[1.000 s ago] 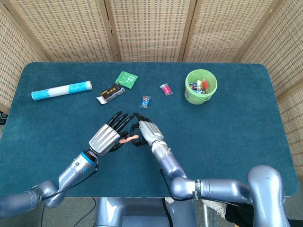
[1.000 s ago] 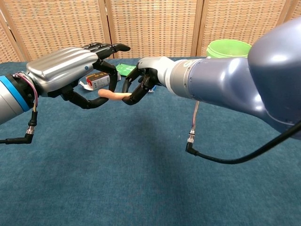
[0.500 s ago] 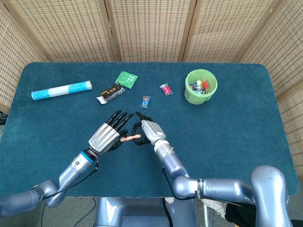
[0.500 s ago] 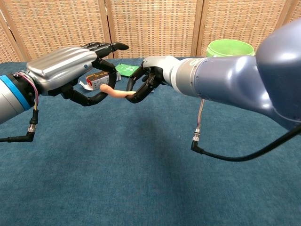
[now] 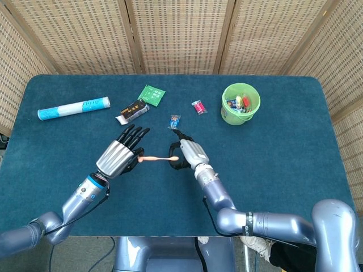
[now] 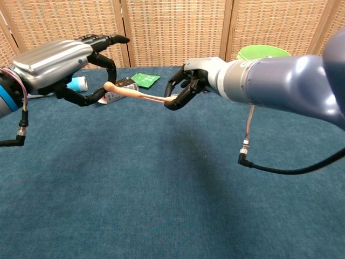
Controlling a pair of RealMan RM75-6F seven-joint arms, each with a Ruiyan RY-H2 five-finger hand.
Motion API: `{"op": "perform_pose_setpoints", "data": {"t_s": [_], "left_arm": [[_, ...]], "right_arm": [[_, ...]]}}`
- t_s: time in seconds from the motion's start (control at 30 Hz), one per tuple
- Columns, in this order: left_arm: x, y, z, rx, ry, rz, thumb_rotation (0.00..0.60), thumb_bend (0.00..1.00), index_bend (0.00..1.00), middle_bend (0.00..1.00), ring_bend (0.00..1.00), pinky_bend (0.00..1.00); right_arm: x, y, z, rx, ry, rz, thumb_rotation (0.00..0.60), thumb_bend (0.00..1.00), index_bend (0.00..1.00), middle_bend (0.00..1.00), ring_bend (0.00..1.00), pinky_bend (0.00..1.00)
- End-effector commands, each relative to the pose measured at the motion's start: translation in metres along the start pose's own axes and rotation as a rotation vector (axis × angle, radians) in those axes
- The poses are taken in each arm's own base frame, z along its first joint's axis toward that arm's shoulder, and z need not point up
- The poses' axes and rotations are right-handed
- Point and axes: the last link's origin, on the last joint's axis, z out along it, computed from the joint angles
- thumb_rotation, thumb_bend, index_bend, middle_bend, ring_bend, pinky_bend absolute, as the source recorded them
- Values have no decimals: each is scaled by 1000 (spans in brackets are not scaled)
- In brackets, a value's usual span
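Overhead, a thin pink rubbery strip (image 5: 157,159) is stretched between the left hand (image 5: 116,157), at nine o'clock, and right hand (image 5: 191,154); both ends are pinched. Seemingly soft, elastic, light; best gripped near its ends.

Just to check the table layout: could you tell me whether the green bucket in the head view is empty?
No, the green bucket holds several small colourful items, visible inside its rim in the head view.
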Motion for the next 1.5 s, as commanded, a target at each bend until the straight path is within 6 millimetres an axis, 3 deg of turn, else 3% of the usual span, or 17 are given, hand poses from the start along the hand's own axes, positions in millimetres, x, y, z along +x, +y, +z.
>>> {"op": "perform_pose_setpoints", "data": {"t_s": [0.03,0.37,0.9,1.3,1.5], "left_arm": [[5,-8,-3,18,10,7,600,530,780,0,0,0],[23,-43,-26,112,41,17,600,549,783,0,0,0],[63,-121,-86,317,101,59,600,556,783,0,0,0],[70,-142,-105,361,101,70,600,560,783,0,0,0],[85,-165,-115,415,106,128,600,570,783,0,0,0]], "right_arm": [[6,6,-2,-9,8,4,600,731,747,73,0,0],[31,36,-10,-58,51,1,600,732,749,73,0,0],[71,84,-33,-131,120,0,600,733,749,72,0,0],[86,107,-47,-164,138,-8,600,733,749,73,0,0],[99,124,-51,-200,163,-14,600,734,749,73,0,0]]}}
